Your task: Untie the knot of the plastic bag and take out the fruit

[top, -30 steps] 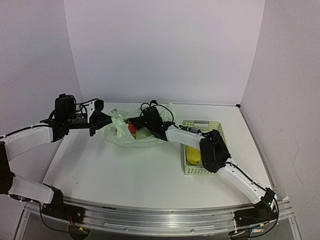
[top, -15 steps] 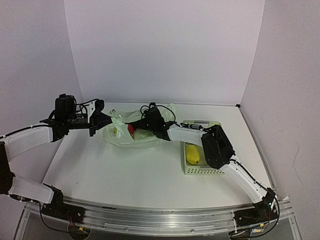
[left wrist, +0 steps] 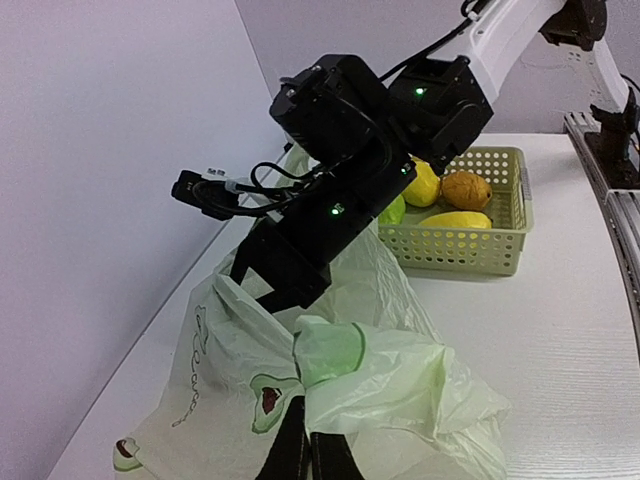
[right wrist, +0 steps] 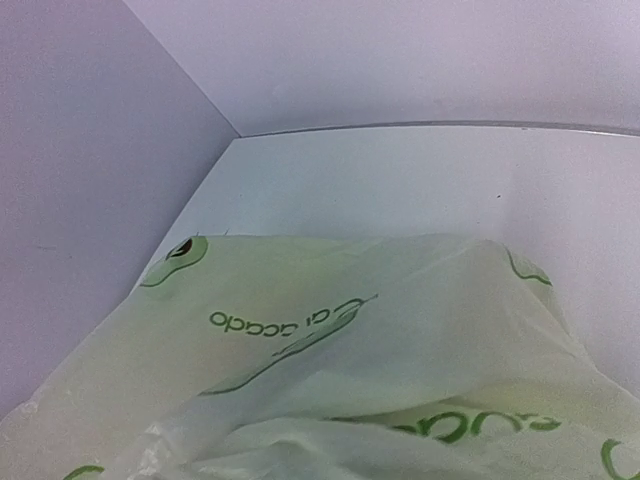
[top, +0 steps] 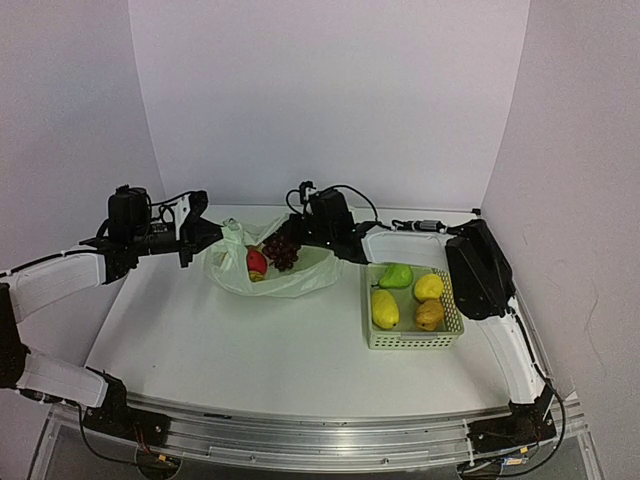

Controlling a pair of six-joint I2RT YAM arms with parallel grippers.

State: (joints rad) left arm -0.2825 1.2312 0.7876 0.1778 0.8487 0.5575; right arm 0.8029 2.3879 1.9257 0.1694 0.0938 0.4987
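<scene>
The plastic bag [top: 285,283] lies open on the table, with a dark grape bunch [top: 281,250] and a red apple [top: 256,262] showing in its mouth. My left gripper [top: 213,237] is shut on the bag's left edge; in the left wrist view its fingers [left wrist: 290,445] pinch the plastic bag [left wrist: 420,380] below a loose handle end [left wrist: 330,350]. My right gripper [top: 296,240] is shut on the top of the grape bunch, at the bag's mouth. The right wrist view shows only the bag [right wrist: 350,330]; its fingers are hidden. No tied knot shows.
A pale green lattice basket [top: 410,342] stands right of the bag, holding a green pear [top: 396,275], two yellow fruits [top: 384,308] and a brownish one [top: 430,314]. The same basket [left wrist: 470,262] sits behind the right gripper in the left wrist view. White walls close the back and sides.
My right gripper shut and rose from inside the bag, lifting the grapes; the elbow swung right, uncovering the basket. The bag's mouth now shows grapes. The left arm stayed put.
</scene>
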